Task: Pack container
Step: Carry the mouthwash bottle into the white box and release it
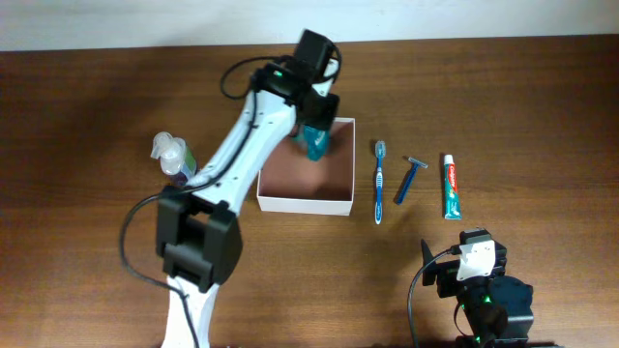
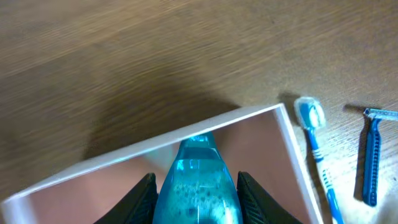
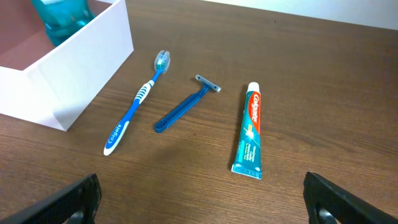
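Desk (image 1: 77, 116), dark wood grain.

Far left, overhead only: small clear-capped bottle (image 1: 170, 153), partly hidden behind the left arm (image 1: 242, 145). Neither wrist camera sees it.

Left arm reaches from the near edge toward the far centre. The left claw (image 1: 315, 124) is clamped on a translucent blue bottle (image 1: 315, 145). Left wrist view: a dark finger (image 2: 140, 199) presses on each side of the bottle, whose narrow end points at the far wall.

Container (image 1: 305, 204), centre of desk: white outer walls, pinkish-brown floor. The blue bottle sits within its outline, near the far wall, just right of centre. Right wrist view shows the bottle behind the white side wall, so it is down inside. Whether it touches the floor, cannot tell.

Right of the container, three items lie flat, apart from one another:
- blue-and-white toothbrush (image 1: 379, 181), just beside the container wall, head far;
- blue razor (image 1: 411, 180), tilted, head far and to the right;
- Colgate toothpaste tube (image 1: 452, 186), cap far. The brand is readable in the right wrist view.

Near right: right claw (image 3: 200, 190), fingers spread wide at the frame's lower corners, nothing between them, well apart from the toiletries.
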Controlling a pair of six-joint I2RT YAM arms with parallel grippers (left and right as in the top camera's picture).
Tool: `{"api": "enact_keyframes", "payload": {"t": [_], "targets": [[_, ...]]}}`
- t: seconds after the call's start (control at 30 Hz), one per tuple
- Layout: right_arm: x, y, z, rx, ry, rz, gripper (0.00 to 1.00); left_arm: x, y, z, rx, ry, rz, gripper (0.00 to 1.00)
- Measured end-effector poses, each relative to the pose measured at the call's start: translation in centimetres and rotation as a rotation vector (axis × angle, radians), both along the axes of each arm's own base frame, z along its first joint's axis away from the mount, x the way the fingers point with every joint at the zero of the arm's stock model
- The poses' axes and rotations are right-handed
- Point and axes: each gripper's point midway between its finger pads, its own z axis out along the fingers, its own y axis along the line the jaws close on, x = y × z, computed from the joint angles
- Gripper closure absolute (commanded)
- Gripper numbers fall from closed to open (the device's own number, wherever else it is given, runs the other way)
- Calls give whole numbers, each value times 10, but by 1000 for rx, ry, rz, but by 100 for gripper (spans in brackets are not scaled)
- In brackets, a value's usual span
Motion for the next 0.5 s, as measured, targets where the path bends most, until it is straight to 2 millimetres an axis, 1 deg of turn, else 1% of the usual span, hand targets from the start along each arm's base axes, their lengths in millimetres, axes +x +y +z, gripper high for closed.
{"api": "enact_keyframes", "payload": {"t": [0.07,0.1,0.27,0.33,0.4,0.43,0.5], "targets": [[0,0,0,-1,0,0,1,0,-16,-8,-9,-8,-23,99],[0,0,0,0,0,0,1,-1,-19,-9,-10,-10,-28,98],[0,0,0,0,0,0,1,-8,-42,-11,-16,-25,-67,61],[0,0,0,-1,0,0,1,-11,-47,-11,-16,-25,-76,52],[0,0,0,-1,0,0,1,-12,-48,-12,-18,-21,-73,47],[0,0,0,-1,0,0,1,-14,-47,-12,-14,-15,-73,29],[0,0,0,0,0,0,1,-19,-43,-14,1,8,-74,20]]}}
